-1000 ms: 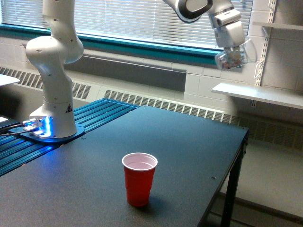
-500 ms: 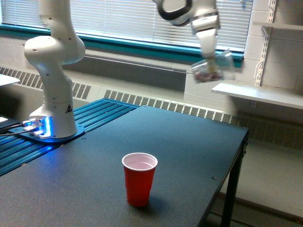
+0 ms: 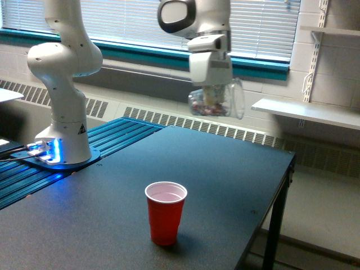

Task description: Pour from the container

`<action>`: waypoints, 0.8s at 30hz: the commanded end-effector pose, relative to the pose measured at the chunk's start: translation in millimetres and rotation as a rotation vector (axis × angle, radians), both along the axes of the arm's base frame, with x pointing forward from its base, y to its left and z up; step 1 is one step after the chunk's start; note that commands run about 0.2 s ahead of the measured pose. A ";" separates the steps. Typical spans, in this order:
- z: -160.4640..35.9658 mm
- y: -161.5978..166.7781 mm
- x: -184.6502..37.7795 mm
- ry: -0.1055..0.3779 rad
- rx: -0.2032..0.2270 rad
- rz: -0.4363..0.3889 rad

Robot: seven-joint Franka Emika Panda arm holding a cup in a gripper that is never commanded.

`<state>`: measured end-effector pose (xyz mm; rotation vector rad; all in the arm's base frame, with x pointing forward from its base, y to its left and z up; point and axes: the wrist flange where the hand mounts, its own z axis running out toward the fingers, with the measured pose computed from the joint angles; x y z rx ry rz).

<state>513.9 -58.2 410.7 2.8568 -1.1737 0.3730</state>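
- The pincer (image 3: 211,90) is clamped on the clear cup (image 3: 216,101), holding it upright, high above the tabletop (image 3: 225,169).
- The red cup (image 3: 166,212) stands well below the pincer and nearer the camera.
- Risk: tipping from this height, off to the side, would likely scatter the pieces past its rim.

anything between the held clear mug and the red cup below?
Nothing. In the exterior view the clear mug, held in the gripper, hangs above the red cup and to its right; only air and bare dark tabletop lie between.
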 end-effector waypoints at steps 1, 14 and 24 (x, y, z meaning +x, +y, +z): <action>1.7 -14.8 -17.1 0.006 -0.001 -0.070; -26.0 -67.0 -67.0 0.094 -0.012 -0.207; -52.0 -101.4 -93.8 0.146 0.009 -0.267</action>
